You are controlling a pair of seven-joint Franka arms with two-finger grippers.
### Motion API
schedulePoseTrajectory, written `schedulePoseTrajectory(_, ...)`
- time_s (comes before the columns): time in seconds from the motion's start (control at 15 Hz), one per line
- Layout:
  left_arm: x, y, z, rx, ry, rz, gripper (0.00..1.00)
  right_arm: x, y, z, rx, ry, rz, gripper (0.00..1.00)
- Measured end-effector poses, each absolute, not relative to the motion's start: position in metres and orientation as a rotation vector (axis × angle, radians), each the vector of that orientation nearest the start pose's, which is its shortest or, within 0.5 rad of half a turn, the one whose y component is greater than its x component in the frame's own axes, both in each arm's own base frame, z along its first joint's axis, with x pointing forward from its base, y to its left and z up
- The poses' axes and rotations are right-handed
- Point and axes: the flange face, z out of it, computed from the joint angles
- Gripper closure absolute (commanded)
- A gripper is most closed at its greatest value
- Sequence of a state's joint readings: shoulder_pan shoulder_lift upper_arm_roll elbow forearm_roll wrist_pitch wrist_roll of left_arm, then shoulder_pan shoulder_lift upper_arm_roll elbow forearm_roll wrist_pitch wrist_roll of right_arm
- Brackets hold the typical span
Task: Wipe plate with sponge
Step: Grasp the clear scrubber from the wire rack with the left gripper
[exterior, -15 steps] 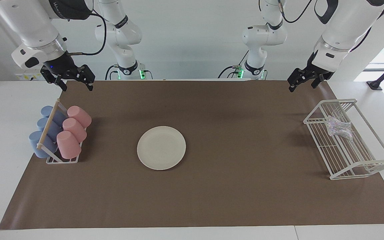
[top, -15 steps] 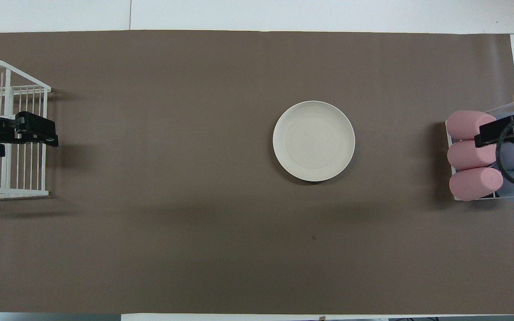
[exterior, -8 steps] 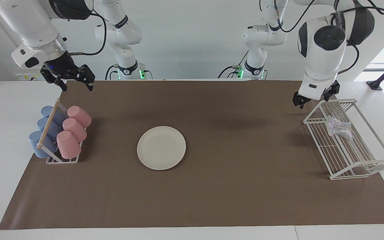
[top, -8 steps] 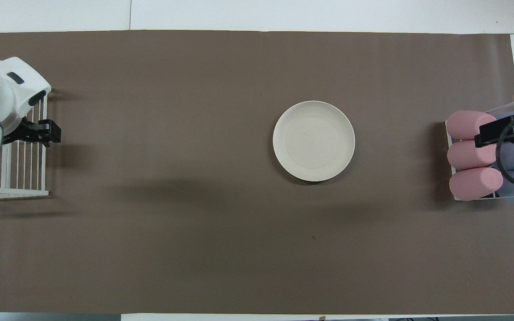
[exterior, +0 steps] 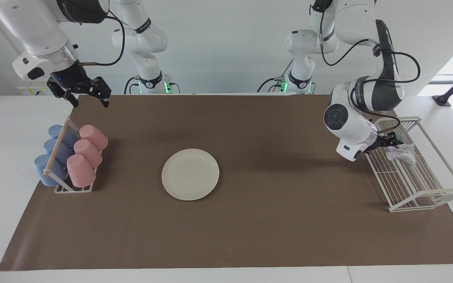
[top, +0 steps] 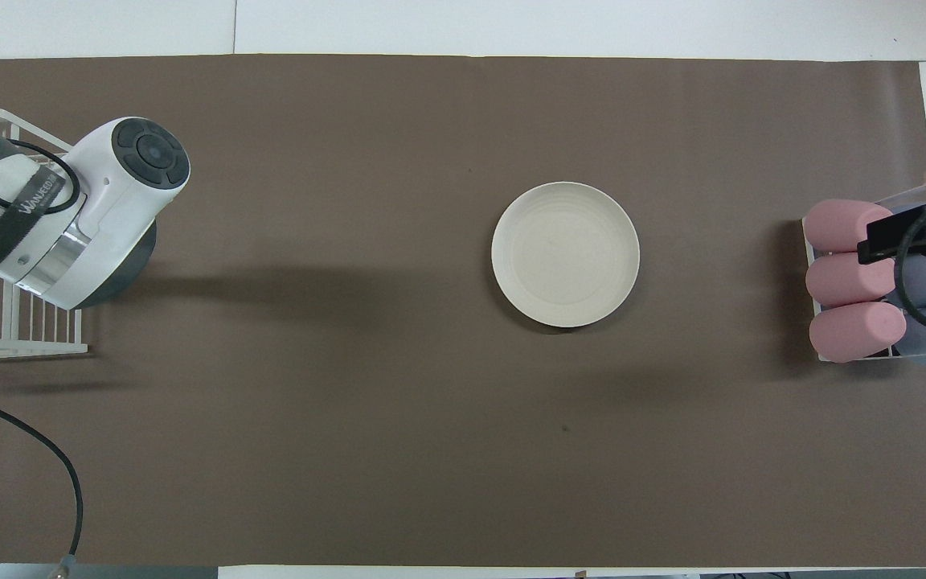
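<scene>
Two risks: left gripper [exterior: 393,140], grip state untellable, snagging rack [exterior: 427,193] wires or missing sponge [exterior: 401,152] mid-frame; right gripper [exterior: 91,103] waiting spread, upper frame

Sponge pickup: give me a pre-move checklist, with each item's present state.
1. sponge lies in the white wire rack: ok.
2. left gripper is at the sponge, inside the rack: ok.
3. Left gripper's hold on the sponge: cannot tell.
4. plate sits bare on the brown mat, with nothing on it: ok.
5. right gripper waits open in the air, above the cup rack: ok.
</scene>
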State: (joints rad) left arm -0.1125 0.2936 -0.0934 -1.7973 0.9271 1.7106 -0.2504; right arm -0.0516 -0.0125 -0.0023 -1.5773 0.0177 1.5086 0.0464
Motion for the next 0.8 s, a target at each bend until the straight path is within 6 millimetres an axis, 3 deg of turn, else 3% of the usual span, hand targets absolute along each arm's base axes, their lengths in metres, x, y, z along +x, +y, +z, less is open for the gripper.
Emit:
schedulePoseTrajectory(0.2, 0.607, -0.037, 0.391, -2.186, 0.291, 0.204, 0.00, 0.542, -0.032, 0.622, -3.109, 0.312, 0.098, 0.00)
schedulePoseTrajectory(0.33, 0.606, -0.035, 0.392, -2.181, 0.283, 0.214, 0.12, 0.541, -0.040, 0.621, -3.100, 0.402, 0.111, 0.00)
schedulePoseTrajectory(0.47, 0.605, -0.035, 0.392, -2.180, 0.281, 0.215, 0.41, 0.540, -0.045, 0.619, -3.090, 0.480, 0.120, 0.00)
schedulePoseTrajectory(0.6, 0.605, -0.034, 0.392, -2.180, 0.281, 0.216, 0.87, 0.540, -0.047, 0.618, -3.071, 0.605, 0.125, 0.00)
schedulePoseTrajectory(0.67, 0.605, -0.034, 0.392, -2.179, 0.279, 0.218, 1.00, 0.540, -0.046, 0.618, -3.056, 0.683, 0.128, 0.00)
schedulePoseTrajectory(0.8, 0.604, -0.033, 0.392, -2.176, 0.274, 0.227, 1.00, 0.540, -0.043, 0.618, -3.029, 0.810, 0.130, 0.00)
